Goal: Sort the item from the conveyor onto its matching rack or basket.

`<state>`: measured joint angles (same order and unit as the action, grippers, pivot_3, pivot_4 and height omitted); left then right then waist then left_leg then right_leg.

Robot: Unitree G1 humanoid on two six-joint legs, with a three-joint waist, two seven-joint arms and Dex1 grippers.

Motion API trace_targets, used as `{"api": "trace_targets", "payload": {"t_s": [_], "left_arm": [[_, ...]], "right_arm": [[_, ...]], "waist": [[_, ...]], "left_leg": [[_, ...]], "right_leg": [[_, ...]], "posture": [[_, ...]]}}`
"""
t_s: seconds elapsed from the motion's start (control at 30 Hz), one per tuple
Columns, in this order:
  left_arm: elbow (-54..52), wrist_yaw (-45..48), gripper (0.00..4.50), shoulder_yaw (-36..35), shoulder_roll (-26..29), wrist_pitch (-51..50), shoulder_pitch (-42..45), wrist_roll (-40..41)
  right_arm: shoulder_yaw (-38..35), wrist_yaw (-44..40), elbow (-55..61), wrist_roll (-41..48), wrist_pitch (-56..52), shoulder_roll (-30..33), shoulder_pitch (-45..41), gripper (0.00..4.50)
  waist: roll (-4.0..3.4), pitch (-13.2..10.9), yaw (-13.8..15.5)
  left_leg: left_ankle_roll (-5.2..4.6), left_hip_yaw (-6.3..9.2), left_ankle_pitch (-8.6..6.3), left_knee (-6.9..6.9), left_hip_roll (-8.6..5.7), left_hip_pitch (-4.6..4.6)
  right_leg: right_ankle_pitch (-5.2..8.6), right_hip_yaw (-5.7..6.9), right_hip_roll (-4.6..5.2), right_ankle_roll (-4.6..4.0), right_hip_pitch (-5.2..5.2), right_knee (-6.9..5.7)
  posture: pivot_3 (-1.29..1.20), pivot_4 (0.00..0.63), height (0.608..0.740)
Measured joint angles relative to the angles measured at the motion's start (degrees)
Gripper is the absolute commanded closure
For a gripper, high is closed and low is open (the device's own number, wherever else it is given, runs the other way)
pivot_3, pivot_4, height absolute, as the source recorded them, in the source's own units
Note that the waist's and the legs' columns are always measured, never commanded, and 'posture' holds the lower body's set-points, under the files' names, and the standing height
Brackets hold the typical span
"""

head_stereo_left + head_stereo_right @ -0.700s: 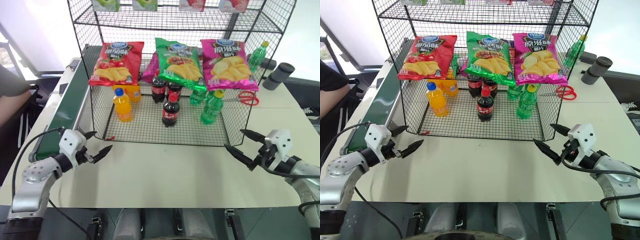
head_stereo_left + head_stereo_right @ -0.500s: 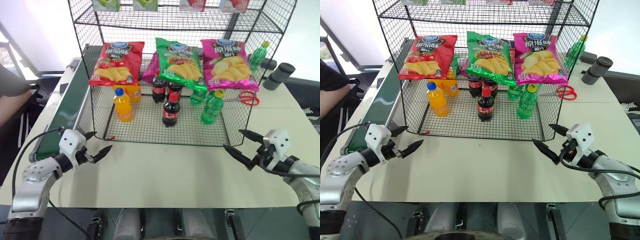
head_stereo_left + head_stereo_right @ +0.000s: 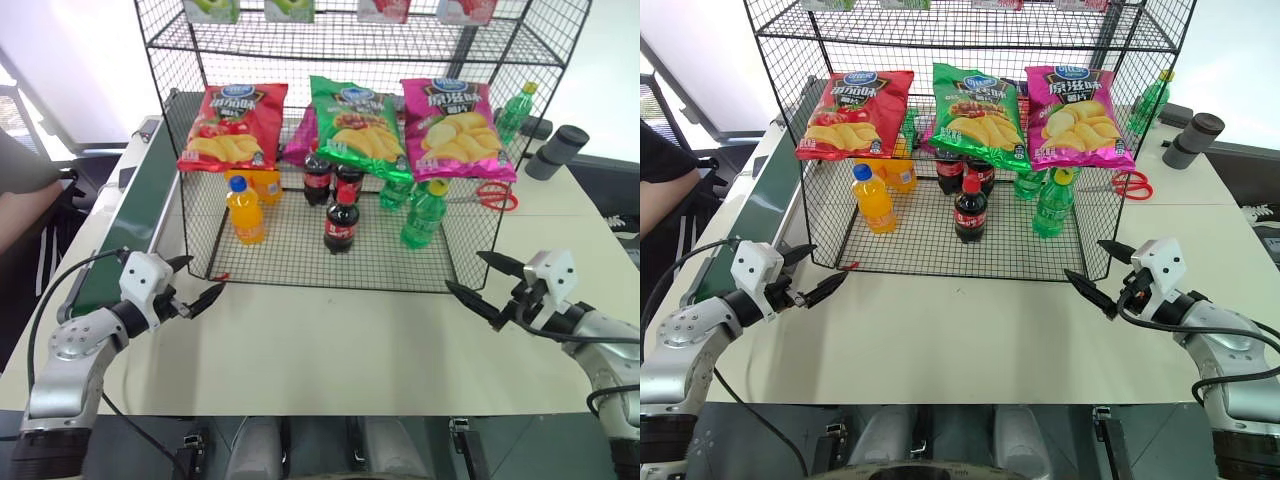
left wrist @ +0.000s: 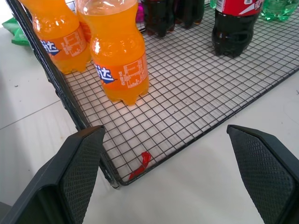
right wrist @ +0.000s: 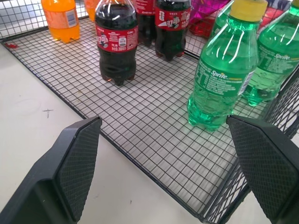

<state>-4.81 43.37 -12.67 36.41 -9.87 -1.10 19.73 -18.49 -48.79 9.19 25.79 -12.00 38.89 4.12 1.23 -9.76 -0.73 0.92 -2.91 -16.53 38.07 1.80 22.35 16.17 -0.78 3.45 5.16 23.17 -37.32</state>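
Dark cola bottle (image 3: 341,222) stands upright in the black wire rack (image 3: 300,262), mid-base, nearest of three colas, off the conveyor (image 3: 125,227). It lies far of both released, empty pincers, about midway: left pincer (image 3: 198,281), right pincer (image 3: 482,283). Sorting looks done.

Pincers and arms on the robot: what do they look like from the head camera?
Both match. The left pincer and right pincer each have two black, pointed fingers with textured inner pads, mounted on a white angular block. Behind each sits a rounded silver-grey metal forearm, with a black cable looping along it.
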Motion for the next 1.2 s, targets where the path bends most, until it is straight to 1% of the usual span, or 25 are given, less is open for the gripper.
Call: {"api": "trace_targets", "payload": {"t_s": [0.6,0.83,1.2], "left_arm": [[0.07,-0.76,0.00,-1.33,-0.34,0.31,-0.37,1.02],[1.75,-3.05,0.00,-3.94,-0.34,0.17,-0.17,0.94],[2.44,-3.66,0.00,-3.98,-0.45,0.21,0.28,0.93]], "right_arm": [[0.35,-1.10,-2.21,-0.97,0.55,-0.01,-1.01,0.05],[1.23,-1.00,-2.84,-1.29,0.62,-0.03,-1.38,0.05],[2.13,0.15,-2.90,-2.04,0.64,-0.38,-1.83,0.05]], "waist": [[-0.01,0.00,-0.08],[-0.01,0.01,0.01],[-0.01,0.01,0.02]], "left_leg": [[0.00,0.00,0.01,0.01,0.01,-0.06],[0.00,-0.01,0.01,0.02,0.00,-0.02],[0.00,-0.01,0.01,0.02,0.00,-0.01]], "right_leg": [[0.00,-0.01,-0.03,0.00,0.00,-0.13],[0.00,-0.01,-0.02,0.00,0.00,-0.07],[0.00,0.00,-0.01,0.00,0.00,-0.05]], "posture": [[0.00,0.150,0.740],[0.00,0.150,0.740],[0.00,0.150,0.740]]}}
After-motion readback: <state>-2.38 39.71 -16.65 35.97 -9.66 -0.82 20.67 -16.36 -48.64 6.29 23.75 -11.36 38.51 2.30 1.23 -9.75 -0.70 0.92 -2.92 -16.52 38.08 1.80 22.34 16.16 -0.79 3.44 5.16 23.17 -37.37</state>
